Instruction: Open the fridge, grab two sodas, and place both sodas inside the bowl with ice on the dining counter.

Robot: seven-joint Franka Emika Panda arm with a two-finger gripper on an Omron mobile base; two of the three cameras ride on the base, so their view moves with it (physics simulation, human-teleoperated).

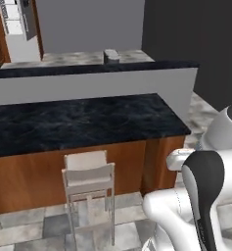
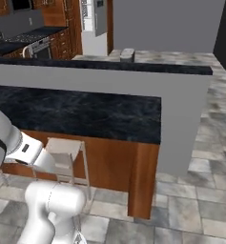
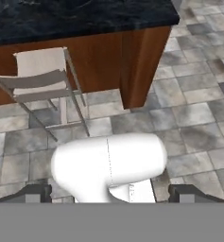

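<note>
Black white-veined marble is topping the dining worktop (image 1: 83, 120), which is standing just ahead of the robot with a pale stool (image 1: 88, 179) tucked against its brown wooden base. Over the grey tiled floor (image 3: 189, 108), the claw (image 3: 108, 194) is hanging wide open, gripping nothing.

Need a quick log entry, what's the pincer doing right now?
Pincer: open, tips set wide apart, holding nothing, pointed down at the tiled floor.

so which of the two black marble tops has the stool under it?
The nearer, lower dining counter with the brown wooden base; the stool stands against it. The other top caps the grey wall behind.
</note>
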